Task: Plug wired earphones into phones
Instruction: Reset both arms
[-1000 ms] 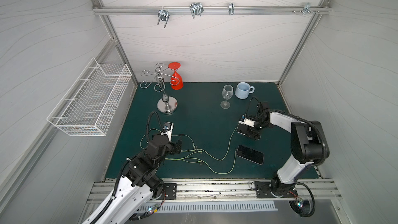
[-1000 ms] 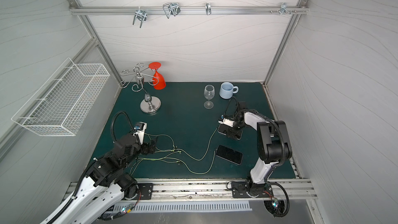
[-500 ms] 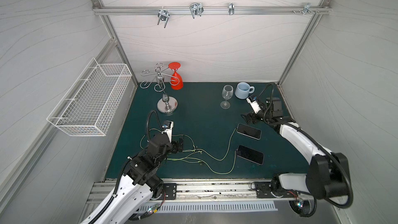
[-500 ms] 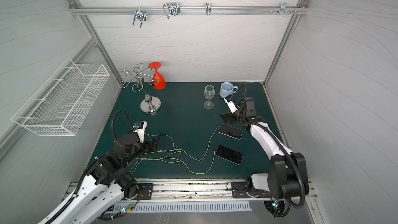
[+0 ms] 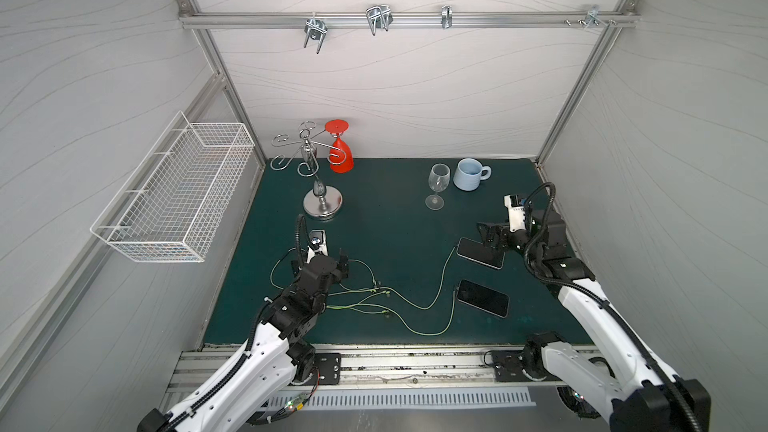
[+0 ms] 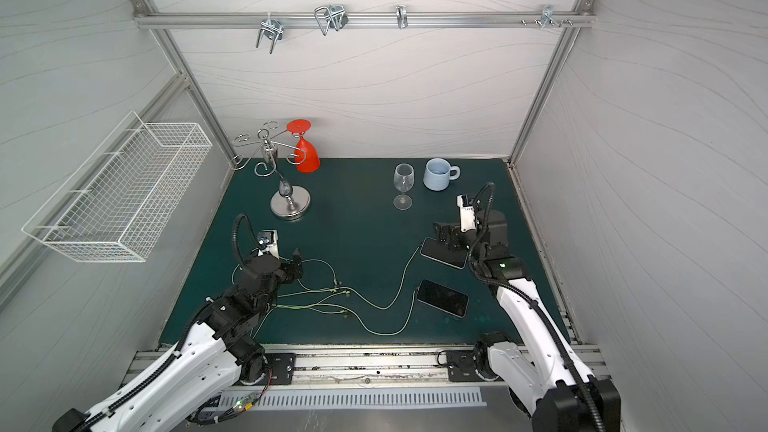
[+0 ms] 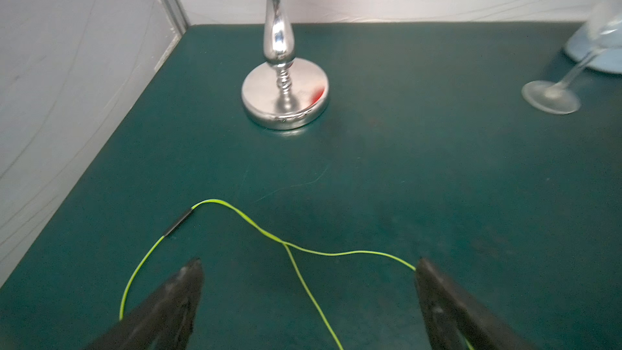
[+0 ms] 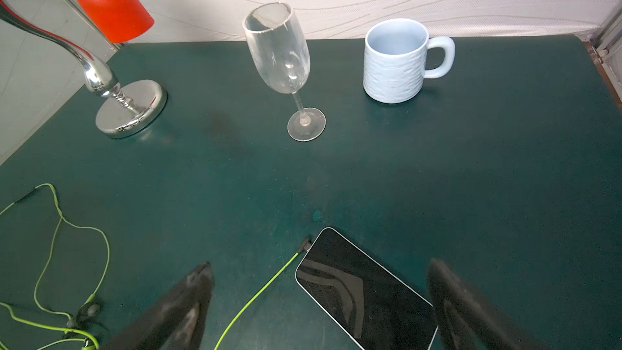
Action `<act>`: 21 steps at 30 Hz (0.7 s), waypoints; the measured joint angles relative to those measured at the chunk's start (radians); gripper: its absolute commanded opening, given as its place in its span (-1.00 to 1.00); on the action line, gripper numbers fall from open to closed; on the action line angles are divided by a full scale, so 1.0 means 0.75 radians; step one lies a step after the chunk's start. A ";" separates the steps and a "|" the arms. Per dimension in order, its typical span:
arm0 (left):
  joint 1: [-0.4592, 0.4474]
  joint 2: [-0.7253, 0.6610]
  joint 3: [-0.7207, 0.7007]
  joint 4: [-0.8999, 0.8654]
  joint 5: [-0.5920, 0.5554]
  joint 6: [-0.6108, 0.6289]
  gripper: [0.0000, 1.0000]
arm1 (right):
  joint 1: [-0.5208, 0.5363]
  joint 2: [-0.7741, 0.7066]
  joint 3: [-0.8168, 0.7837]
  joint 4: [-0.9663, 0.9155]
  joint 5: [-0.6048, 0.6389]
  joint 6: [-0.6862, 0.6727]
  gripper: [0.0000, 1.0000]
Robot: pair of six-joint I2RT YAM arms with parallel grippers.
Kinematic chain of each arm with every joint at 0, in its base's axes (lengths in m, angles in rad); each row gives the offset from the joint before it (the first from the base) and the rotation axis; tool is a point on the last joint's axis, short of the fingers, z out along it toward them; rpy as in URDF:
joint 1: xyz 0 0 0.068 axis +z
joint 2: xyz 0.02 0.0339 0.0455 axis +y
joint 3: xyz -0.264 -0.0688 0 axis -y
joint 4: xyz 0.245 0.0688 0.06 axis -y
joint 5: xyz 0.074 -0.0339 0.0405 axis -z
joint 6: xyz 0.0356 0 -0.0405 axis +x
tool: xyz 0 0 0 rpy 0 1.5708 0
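Observation:
Two black phones lie on the green mat at the right, the far phone [image 5: 480, 253] [image 6: 444, 253] and the near phone [image 5: 483, 297] [image 6: 442, 297]. Thin yellow-green earphones [image 5: 432, 301] [image 6: 390, 305] trail left from both. A dark plug [image 8: 306, 245] meets the far phone [image 8: 363, 291] at its short edge. My right gripper [image 5: 490, 240] [image 8: 319, 264] hangs open just over that phone's end, holding nothing. Over the cord loops at the left, my left gripper [image 5: 319, 261] [image 7: 309, 264] is open too, with a cord fork [image 7: 284, 243] on the mat between its fingers.
A chrome stand [image 5: 322, 201] with a red goblet [image 5: 340, 151] hung on it is at the back left. A wine glass [image 5: 437, 184] and a blue mug [image 5: 469, 174] stand at the back right. A white wire basket [image 5: 174, 193] hangs on the left wall.
The right arm lifted off the far phone, swung back toward the mug, then came back down by the phone's right end, open throughout. The left arm has swung a little and turned its gripper toward the back.

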 measured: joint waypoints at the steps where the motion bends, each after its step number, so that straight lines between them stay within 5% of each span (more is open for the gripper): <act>1: 0.039 0.034 -0.007 0.016 -0.009 0.016 0.97 | 0.013 -0.011 -0.010 0.004 0.025 -0.009 0.98; 7: 0.231 0.247 -0.006 0.213 -0.014 0.145 0.97 | 0.013 -0.005 -0.089 0.075 0.185 -0.084 0.99; 14: 0.480 0.561 -0.005 0.482 0.117 0.176 0.97 | -0.108 0.172 -0.149 0.264 0.175 -0.100 0.98; 21: 0.556 0.952 0.112 0.727 0.284 0.231 0.97 | -0.141 0.456 -0.171 0.552 0.157 -0.133 0.98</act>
